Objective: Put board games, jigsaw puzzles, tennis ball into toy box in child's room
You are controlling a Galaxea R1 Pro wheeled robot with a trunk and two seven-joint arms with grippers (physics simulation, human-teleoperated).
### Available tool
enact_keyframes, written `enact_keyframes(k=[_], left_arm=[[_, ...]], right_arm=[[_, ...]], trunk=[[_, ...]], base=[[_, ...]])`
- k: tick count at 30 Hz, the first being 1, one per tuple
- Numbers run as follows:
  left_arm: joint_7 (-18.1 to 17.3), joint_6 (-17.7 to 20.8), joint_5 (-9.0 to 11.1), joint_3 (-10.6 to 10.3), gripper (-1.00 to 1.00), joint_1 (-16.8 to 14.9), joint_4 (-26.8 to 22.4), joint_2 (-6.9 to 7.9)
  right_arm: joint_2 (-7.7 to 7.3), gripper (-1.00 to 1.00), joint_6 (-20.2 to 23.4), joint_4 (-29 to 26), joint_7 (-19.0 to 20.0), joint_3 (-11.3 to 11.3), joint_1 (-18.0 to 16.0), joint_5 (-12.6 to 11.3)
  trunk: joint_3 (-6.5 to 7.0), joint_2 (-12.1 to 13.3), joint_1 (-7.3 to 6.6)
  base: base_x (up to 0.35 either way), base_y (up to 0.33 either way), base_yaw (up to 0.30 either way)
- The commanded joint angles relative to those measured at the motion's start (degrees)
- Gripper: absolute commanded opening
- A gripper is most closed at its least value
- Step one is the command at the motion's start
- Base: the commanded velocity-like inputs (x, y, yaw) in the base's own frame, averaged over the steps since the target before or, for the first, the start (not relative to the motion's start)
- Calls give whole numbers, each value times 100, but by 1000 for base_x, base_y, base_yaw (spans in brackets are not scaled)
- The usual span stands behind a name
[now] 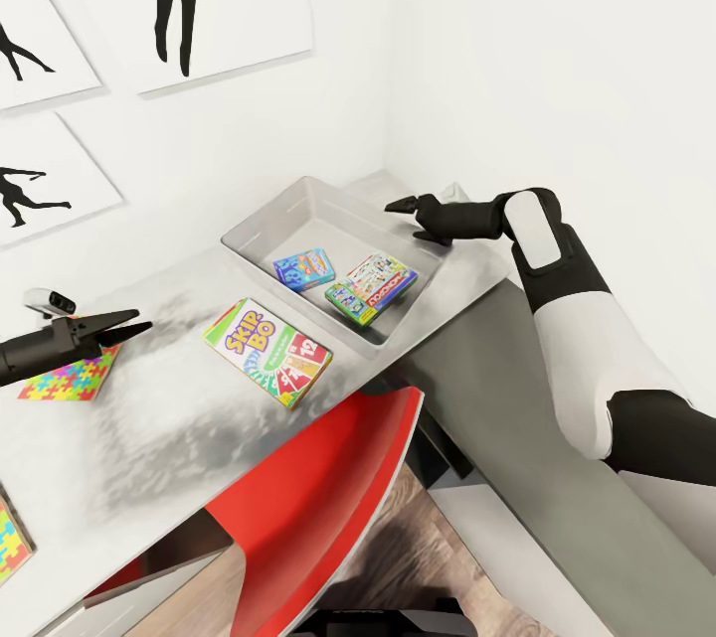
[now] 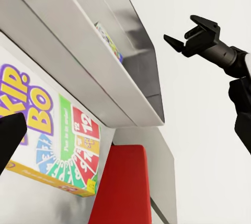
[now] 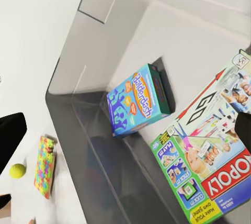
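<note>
Presently, two board games lay in the grey metal toy box (image 1: pixel 261 229); the right end effector (image 1: pixel 402 207), parted and empty, hovered above, while the colourful Skip-Bo board game box (image 1: pixel 268 352) on the counter (image 1: pixel 169 438) awaited pickup.

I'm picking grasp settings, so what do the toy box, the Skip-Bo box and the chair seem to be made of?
Toy box: looks like brushed metal or grey plastic, satin, with soft reflections on its walls. Skip-Bo box: printed cardboard by the look of it, flat faces, crisp edges, slight gloss. Chair: glossy red moulded plastic, judging by its smooth curved shell.
</note>
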Motion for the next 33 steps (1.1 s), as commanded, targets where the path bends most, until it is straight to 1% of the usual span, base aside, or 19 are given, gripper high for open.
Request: enact_keyframes(k=[1, 19, 26, 33], left_arm=[[-26, 61, -8, 0, 100, -3, 0, 2], [-26, 61, -4, 3, 100, -3, -2, -3], [-26, 62, -4, 3, 100, -3, -2, -4], [-26, 61, -4, 3, 100, -3, -2, -4]], right_arm=[[0, 100, 16, -4, 56, -2, -5, 61], [-1, 100, 17, -21, 56, -2, -5, 61], [-1, 100, 17, -21, 56, -2, -7, 55], [-1, 100, 9, -21, 56, -2, -12, 55]], trunk=[[-8, -9, 3], [8, -9, 3], [60, -9, 3], [73, -9, 3]], base=[[0, 0, 0], [-3, 0, -12], [-102, 0, -104], [-111, 0, -26]])
